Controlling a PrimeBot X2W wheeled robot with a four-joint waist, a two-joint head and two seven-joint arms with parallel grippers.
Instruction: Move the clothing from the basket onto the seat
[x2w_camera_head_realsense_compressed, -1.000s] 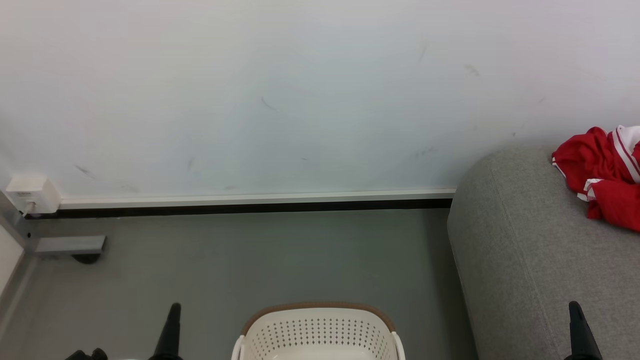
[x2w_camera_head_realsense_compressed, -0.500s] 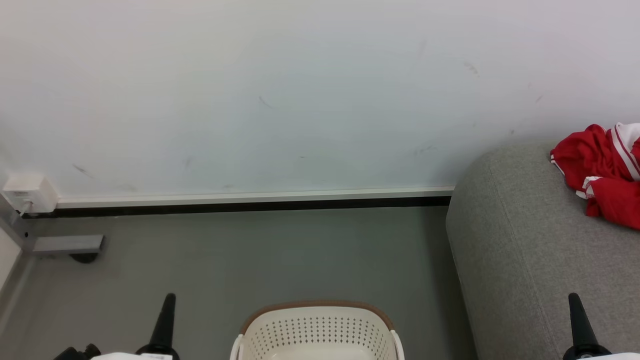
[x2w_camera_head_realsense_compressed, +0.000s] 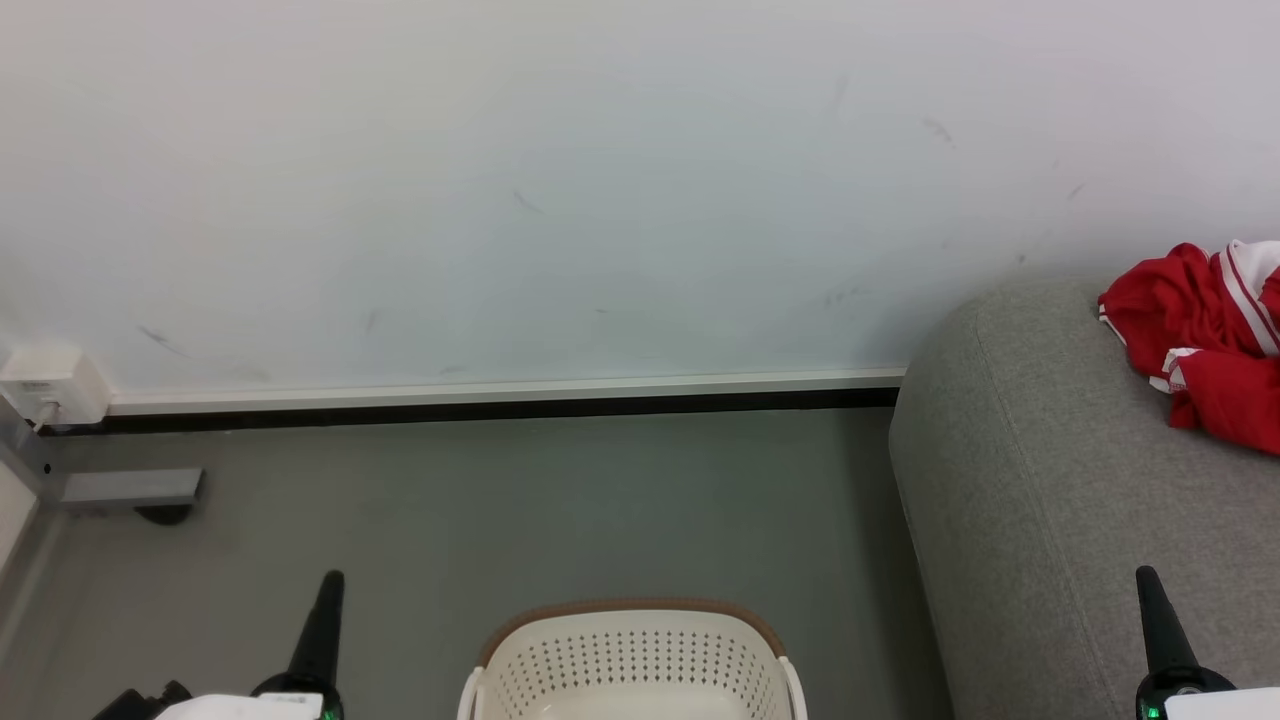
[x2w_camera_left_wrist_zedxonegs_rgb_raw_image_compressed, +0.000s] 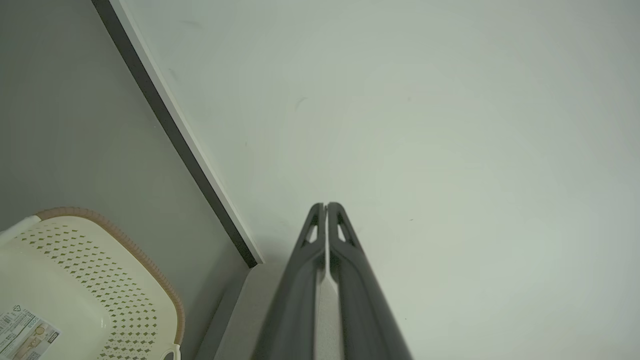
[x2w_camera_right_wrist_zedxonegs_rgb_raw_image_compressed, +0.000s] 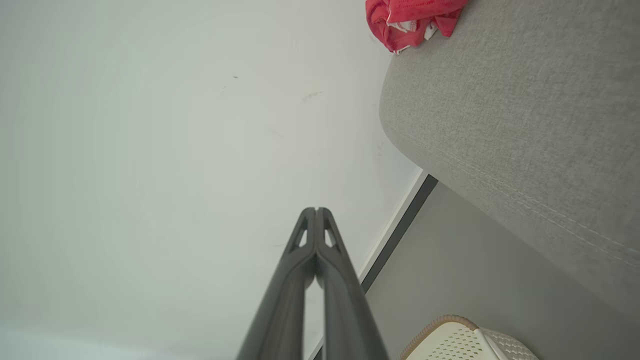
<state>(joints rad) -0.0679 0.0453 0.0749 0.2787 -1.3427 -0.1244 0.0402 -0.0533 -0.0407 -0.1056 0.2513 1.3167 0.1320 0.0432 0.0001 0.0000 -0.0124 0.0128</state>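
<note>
While the right claw (x2w_camera_head_realsense_compressed: 1146, 575) hangs pinched, clothing (x2w_camera_head_realsense_compressed: 1200, 345) lies well beyond it.

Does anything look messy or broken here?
Nothing is broken or spilled. The red jersey with white stripes lies crumpled in a heap on the light-grey fabric seat, not folded. The white wall has a few dark scuff marks. The cream plastic basket with holes stands upright on the floor.

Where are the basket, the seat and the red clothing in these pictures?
basket (x2w_camera_head_realsense_compressed: 632, 660): head view, on its perforated far wall.
seat (x2w_camera_head_realsense_compressed: 1050, 520): head view, on bare grey fabric near its rounded end.
red clothing (x2w_camera_head_realsense_compressed: 1195, 320): head view, on the crumpled red fabric.
</note>
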